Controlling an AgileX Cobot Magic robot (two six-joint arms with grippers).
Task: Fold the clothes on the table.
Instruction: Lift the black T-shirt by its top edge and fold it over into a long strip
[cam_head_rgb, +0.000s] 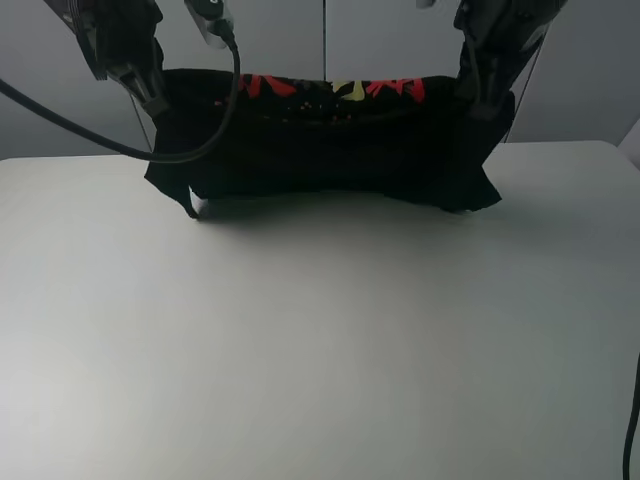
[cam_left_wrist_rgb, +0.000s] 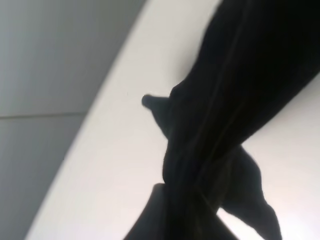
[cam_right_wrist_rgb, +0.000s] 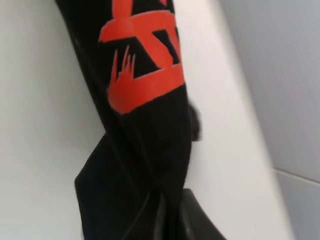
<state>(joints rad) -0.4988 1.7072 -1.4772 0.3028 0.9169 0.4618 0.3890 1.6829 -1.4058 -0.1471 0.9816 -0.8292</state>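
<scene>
High view: the shirt (cam_head_rgb: 330, 150) hangs stretched betw. the left gripper (cam_head_rgb: 150, 95) and the right gripper (cam_head_rgb: 485, 100), over the far side of the table (cam_head_rgb: 320, 350). Its lower corners seem to rest on the table, and red and yellow print runs along its top. Both grippers are clamped tight on the shirt, one at each end. Left wrist view: bunched black shirt (cam_left_wrist_rgb: 240, 100) above the table edge. Right wrist view: shirt (cam_right_wrist_rgb: 145, 140) w/ red print, table beneath.
</scene>
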